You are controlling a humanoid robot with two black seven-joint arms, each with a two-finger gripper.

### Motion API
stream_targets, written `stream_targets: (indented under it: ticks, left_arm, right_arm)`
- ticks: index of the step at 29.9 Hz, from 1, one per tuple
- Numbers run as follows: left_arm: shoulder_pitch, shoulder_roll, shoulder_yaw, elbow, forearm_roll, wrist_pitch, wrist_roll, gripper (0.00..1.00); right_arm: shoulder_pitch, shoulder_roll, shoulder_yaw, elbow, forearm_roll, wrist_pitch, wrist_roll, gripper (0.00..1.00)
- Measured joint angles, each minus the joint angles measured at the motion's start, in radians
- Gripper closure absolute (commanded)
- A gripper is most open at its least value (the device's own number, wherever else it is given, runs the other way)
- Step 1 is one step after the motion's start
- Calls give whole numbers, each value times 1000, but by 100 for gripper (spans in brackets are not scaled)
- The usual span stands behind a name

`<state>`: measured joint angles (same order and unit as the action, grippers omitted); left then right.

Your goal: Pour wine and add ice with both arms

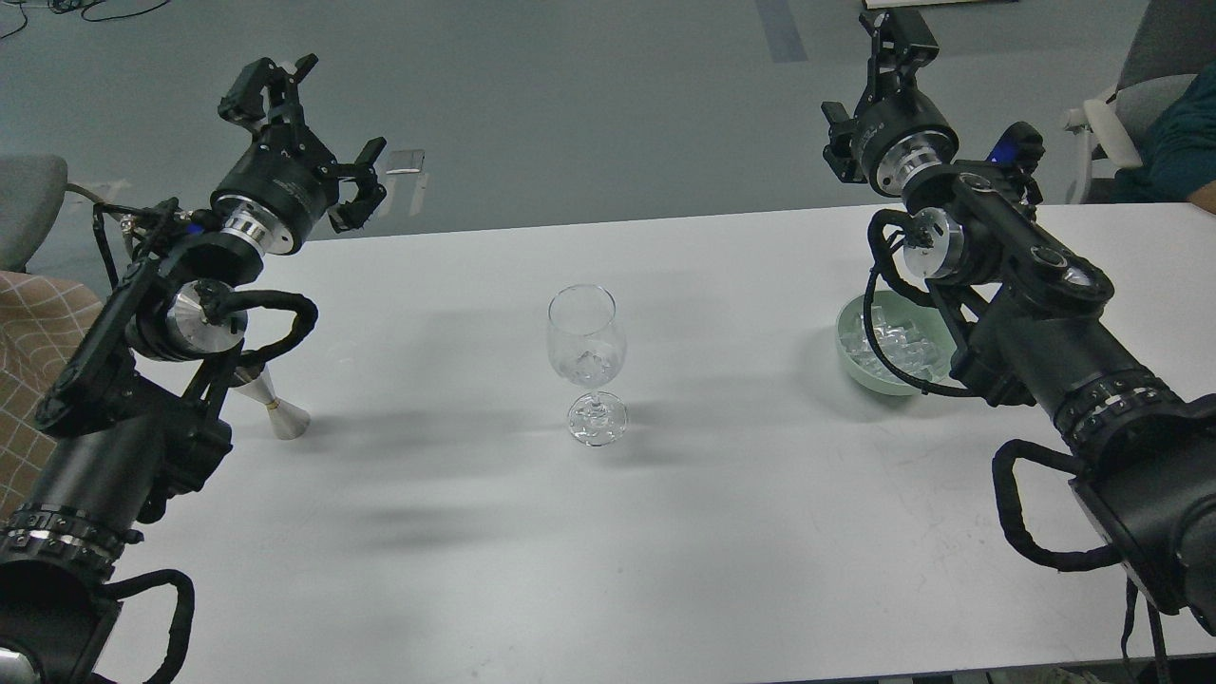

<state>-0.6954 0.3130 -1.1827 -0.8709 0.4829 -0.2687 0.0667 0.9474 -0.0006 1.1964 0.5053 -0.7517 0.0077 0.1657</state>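
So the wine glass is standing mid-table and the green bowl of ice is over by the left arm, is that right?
Not quite. In the head view the wine glass does stand mid-table, but the green bowl holding the ice sits by the right arm, partly behind it, not by the left one.

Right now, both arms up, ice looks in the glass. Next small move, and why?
Probably lower the left gripper toward the metal jigger beside the left arm. The wine glass holds ice but no visible wine, both grippers are raised and empty, and the right gripper is well above the green ice bowl.
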Motion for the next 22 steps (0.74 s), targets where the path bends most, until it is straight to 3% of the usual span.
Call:
stream_targets:
  ticks: [3,6,7,11,12,17,22]
  left_arm:
    - [-36,-11,8,61,-1,-14,50,2]
    - [-83,-29,9,143,-1,-17,51,2]
    - [-101,-35,9,172,-1,-25,33,2]
    - [-145,-41,16,230,15,-53,-108,2]
    - [-150,-41,19,235,18,-53,-121,2]
    - [-160,-36,33,239,11,-52,-83,2]
    - [-164,-31,33,239,3,-66,-77,2]
  right_arm:
    - [-13,0,40,20,9,10,7,0]
    - [-18,0,54,21,52,30,8,0]
    - [-21,0,56,18,78,41,8,0]
    - [-29,1,56,12,148,62,8,0]
    - [-31,1,55,12,154,64,8,0]
    - [-40,1,54,12,165,91,9,0]
    - [-52,1,58,12,194,127,9,0]
